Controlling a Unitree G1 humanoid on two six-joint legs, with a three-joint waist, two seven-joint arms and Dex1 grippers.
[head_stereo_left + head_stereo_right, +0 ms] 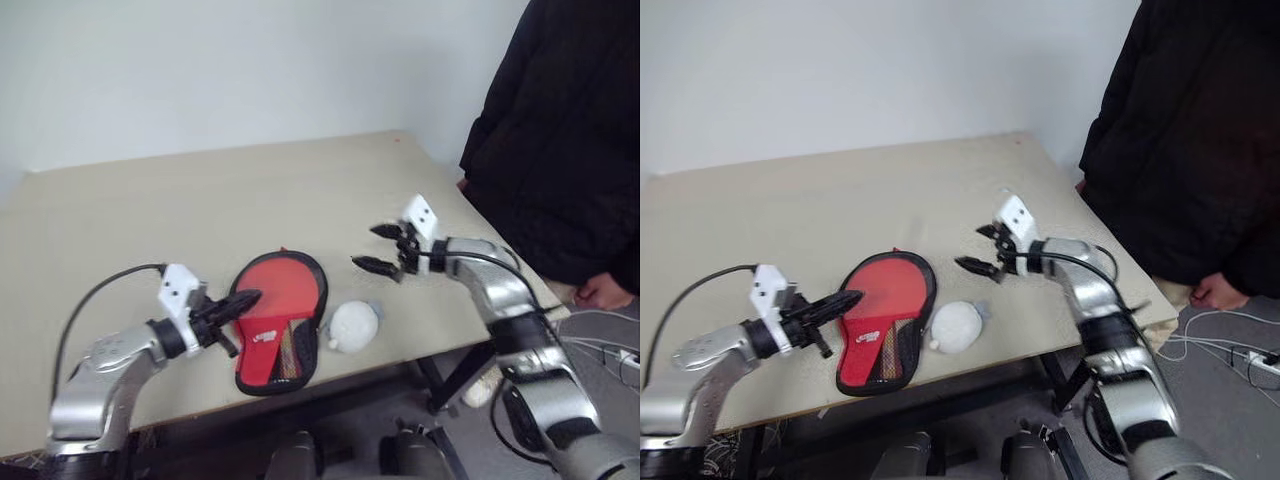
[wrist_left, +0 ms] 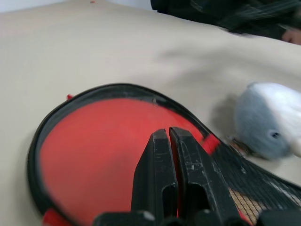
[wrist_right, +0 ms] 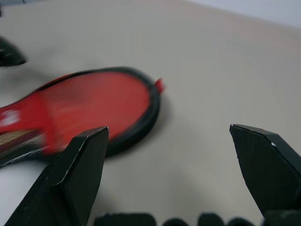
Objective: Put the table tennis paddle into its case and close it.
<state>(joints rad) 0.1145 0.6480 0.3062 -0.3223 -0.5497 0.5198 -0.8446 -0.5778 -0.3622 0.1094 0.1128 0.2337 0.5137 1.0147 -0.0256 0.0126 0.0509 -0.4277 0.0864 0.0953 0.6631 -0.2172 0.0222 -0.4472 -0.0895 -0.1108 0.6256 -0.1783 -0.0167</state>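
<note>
The case (image 1: 281,320) lies flat near the front edge of the table (image 1: 200,200), its black rim closed round the red face showing through the clear half, so the table tennis paddle sits inside. Just beside it on the right rests a small pale blue-grey soft lump (image 1: 353,325). The left gripper (image 1: 240,300), fingers pressed together and holding nothing, hovers at the case's left rim. The right gripper (image 1: 385,248) hangs well apart, jaws spread wide and empty. A person in black (image 1: 560,130) stands at the table's right.
</note>
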